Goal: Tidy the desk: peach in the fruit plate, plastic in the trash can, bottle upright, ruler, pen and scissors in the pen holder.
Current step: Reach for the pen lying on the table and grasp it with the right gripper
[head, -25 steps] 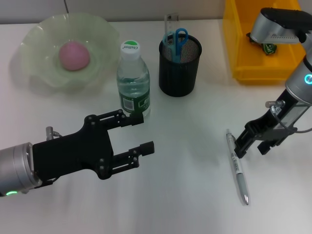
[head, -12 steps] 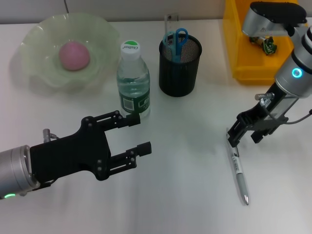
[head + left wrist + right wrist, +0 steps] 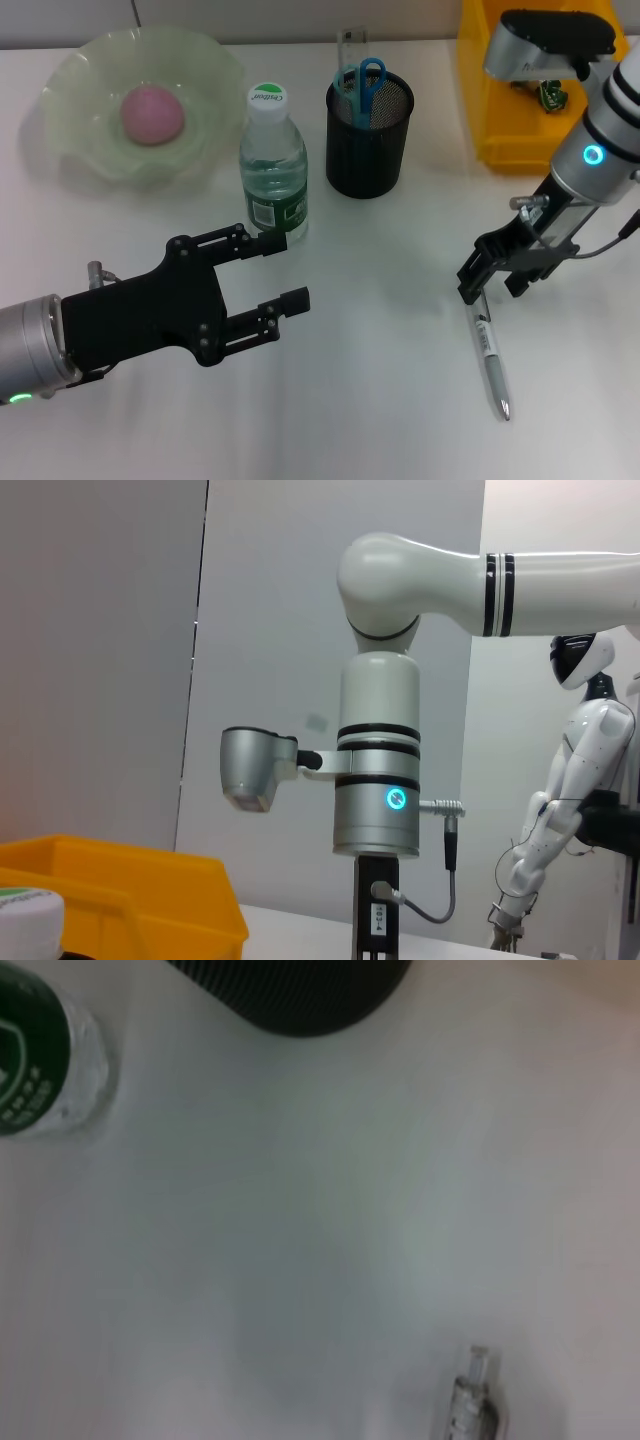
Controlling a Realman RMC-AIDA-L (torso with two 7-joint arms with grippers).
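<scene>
A silver pen (image 3: 489, 348) lies flat on the white desk at the right; its end shows in the right wrist view (image 3: 468, 1405). My right gripper (image 3: 495, 277) hovers open over the pen's far end and hides it. The bottle (image 3: 273, 165) stands upright with its cap on. Behind it the pink peach (image 3: 153, 113) rests in the green fruit plate (image 3: 75, 150). The black mesh pen holder (image 3: 369, 135) contains the ruler (image 3: 351, 45) and the blue scissors (image 3: 368, 78). Crumpled plastic (image 3: 551, 96) lies in the yellow trash can (image 3: 500, 120). My left gripper (image 3: 281, 270) stands open in front of the bottle, holding nothing.
The yellow trash can (image 3: 130, 895) and the bottle cap (image 3: 25, 912) show at the low edge of the left wrist view, with my right arm (image 3: 378, 800) beyond. The bottle (image 3: 40, 1060) and pen holder (image 3: 290, 990) edge the right wrist view.
My right gripper has moved left and slightly back, from beside the pen to over its far end. The left arm has barely shifted.
</scene>
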